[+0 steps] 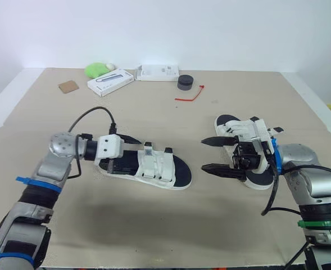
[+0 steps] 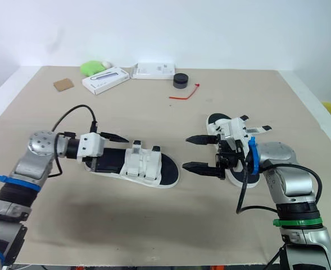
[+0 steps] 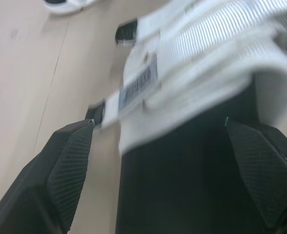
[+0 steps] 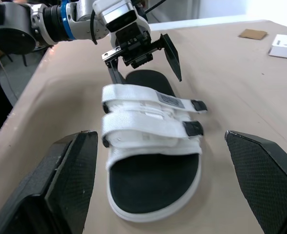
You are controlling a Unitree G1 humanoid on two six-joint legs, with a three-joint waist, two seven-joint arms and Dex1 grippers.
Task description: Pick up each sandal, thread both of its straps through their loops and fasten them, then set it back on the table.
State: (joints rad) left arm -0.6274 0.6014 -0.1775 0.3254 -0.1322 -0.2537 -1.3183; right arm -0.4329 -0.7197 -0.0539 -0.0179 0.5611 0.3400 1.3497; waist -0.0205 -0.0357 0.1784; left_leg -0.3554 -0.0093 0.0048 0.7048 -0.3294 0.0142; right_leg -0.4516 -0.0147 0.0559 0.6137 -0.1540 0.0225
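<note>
One sandal (image 1: 158, 166) — heel inside left end effector (image 1: 123, 152).

Your beige table (image 1: 154, 230) carries the left sandal (image 1: 154, 167) and the right sandal (image 1: 237, 130), lying well apart. Near its far edge you have a brown card (image 1: 68, 86), green lump (image 1: 96, 69), long white box (image 1: 110, 82), flat white box (image 1: 157, 72), black puck (image 1: 185, 82) and red tie (image 1: 190, 95).

Forearms inward and low, left gripper (image 3: 159, 141) and right gripper (image 1: 205, 154) face to face (fingers wide apart)
</note>
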